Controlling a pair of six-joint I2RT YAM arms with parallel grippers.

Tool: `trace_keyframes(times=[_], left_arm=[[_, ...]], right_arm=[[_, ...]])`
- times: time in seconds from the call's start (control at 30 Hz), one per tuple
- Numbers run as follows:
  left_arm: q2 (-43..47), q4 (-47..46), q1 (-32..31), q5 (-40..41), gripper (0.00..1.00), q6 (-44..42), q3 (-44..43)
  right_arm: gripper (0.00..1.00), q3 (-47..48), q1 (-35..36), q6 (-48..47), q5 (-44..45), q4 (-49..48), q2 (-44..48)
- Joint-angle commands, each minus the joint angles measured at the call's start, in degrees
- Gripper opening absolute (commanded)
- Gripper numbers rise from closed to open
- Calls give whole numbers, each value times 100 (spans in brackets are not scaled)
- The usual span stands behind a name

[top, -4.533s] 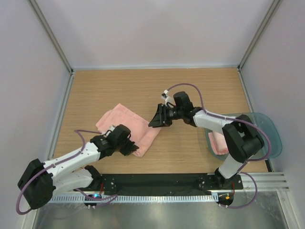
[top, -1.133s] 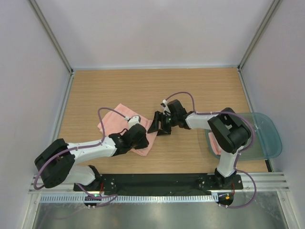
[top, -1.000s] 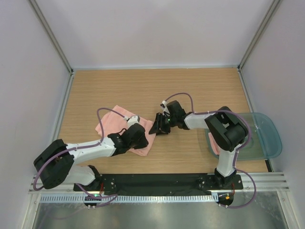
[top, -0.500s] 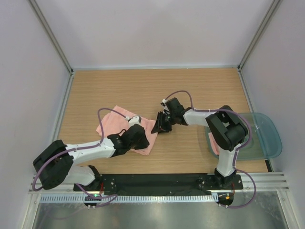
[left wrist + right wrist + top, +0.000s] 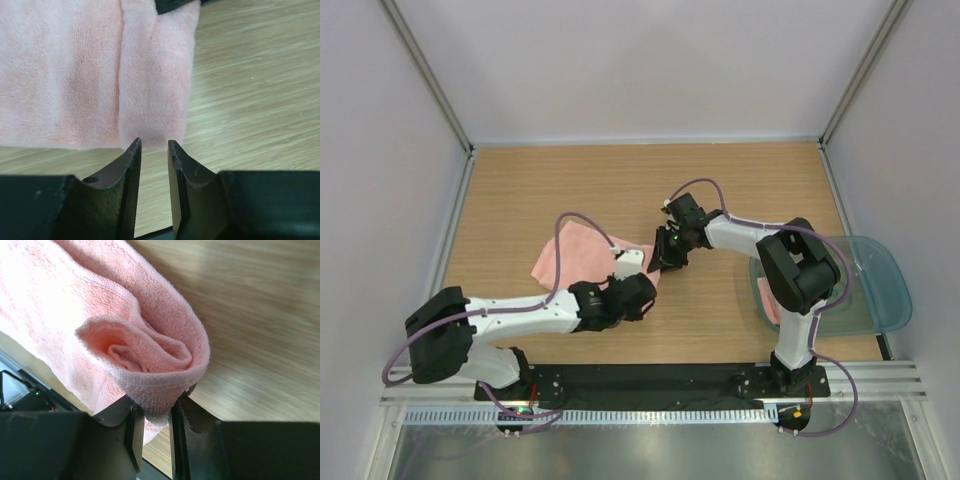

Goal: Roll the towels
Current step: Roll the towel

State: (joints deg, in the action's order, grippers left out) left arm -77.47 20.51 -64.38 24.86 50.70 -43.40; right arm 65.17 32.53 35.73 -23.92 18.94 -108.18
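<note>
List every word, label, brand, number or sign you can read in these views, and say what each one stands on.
None: no view shows any readable text.
The pink towel, the plastic tray and the wooden table carry no print.
The left gripper and the right gripper show plain black fingers with no marking.

Left pincer (image 5: 154, 150) slightly parted, rolled edge of pink towel (image 5: 100, 70) just beyond
</note>
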Motion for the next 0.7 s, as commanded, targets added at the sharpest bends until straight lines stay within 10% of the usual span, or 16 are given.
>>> trace_keyframes(times=[0.0,0.67], left_arm=[[-382,1322,-504,1457,29,-341,-860],[-2536,1069,-1297,1671,63,-790,-1866]], right_arm=[[6,312,-116,-399,608,698,51],[5,585,-107,-672,599,1252,122]])
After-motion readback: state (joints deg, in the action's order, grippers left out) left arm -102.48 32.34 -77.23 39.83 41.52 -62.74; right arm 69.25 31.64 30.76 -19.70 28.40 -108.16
